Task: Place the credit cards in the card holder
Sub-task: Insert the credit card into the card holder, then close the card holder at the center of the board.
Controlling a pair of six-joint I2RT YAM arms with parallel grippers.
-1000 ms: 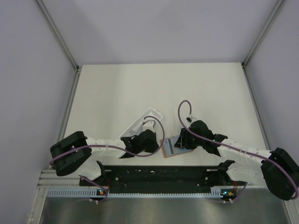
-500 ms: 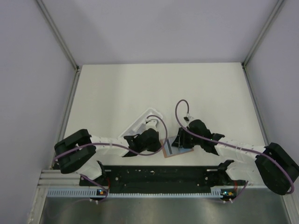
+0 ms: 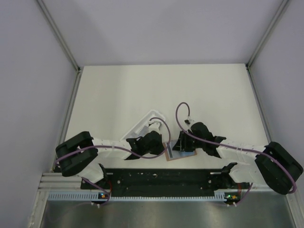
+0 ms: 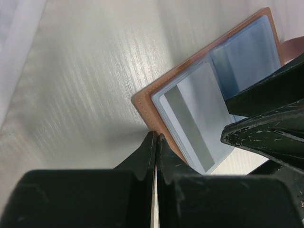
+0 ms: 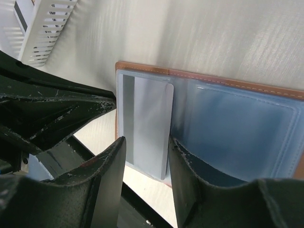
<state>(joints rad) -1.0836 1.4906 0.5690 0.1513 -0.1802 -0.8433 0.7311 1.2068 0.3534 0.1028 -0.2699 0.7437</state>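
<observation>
The card holder point(image 3: 183, 155) lies open on the table near the front edge, orange-brown with a pale blue-grey inside. One grey credit card point(image 5: 149, 121) with a dark stripe lies on its left half, also seen in the left wrist view point(image 4: 190, 118). My right gripper point(image 5: 145, 152) is open, with a finger on either side of the card's near end. My left gripper point(image 4: 156, 138) is shut and empty, its tips touching the holder's point(image 4: 147, 107) brown edge near a corner. Both grippers meet over the holder in the top view. Another card shows in the white tray.
A white plastic tray point(image 3: 142, 124) lies just behind the left gripper, partly hidden by the arm. A black rail point(image 3: 166, 178) and a white slotted duct point(image 3: 142, 195) run along the front edge, close to the holder. The duct also shows in the right wrist view point(image 5: 45, 28).
My right gripper has moved left over the holder's card half. My left gripper has edged right up to the holder's edge. The holder has stayed in place.
</observation>
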